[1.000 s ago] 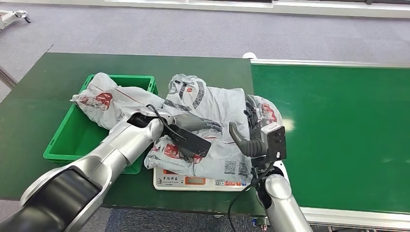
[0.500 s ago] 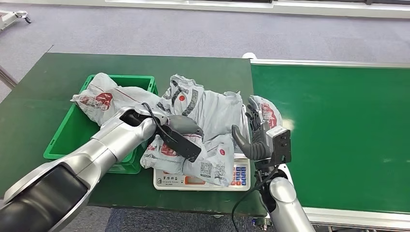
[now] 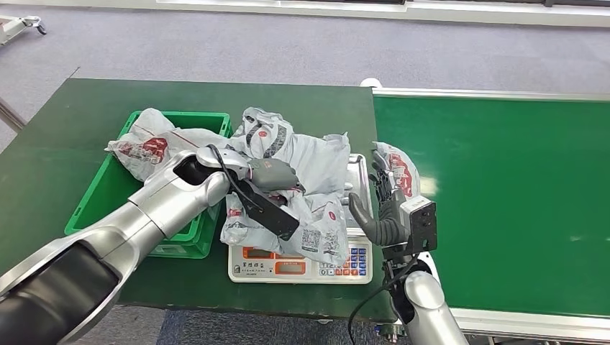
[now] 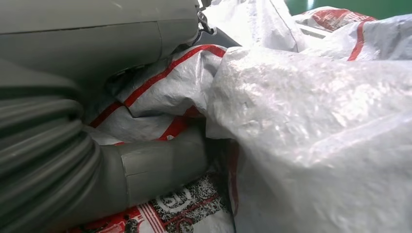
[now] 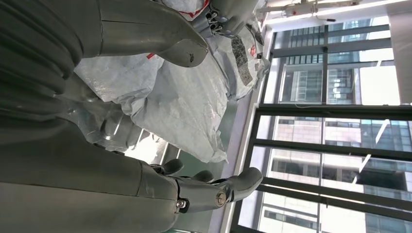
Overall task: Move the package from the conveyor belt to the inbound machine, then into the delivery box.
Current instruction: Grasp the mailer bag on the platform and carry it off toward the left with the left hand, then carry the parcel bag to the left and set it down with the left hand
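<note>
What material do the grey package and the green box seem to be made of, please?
The grey package looks like thin plastic film: it crumples, folds and shines, as the left wrist view shows, with printed red marks. The green box looks like rigid moulded plastic, with a fairly matte finish and straight rim.

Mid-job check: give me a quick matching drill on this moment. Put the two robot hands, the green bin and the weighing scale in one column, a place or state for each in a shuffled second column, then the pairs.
Things:
1. left robot hand
2. right robot hand
3. green bin
4. weighing scale

Place or state:
A. under the grey package, its keypad showing at the near edge
B. grips the grey package
C. on the dark green table, with another package lying in it
D. open, beside the scale at the edge of the conveyor belt

Pairs: 1-B, 2-D, 3-C, 4-A
</note>
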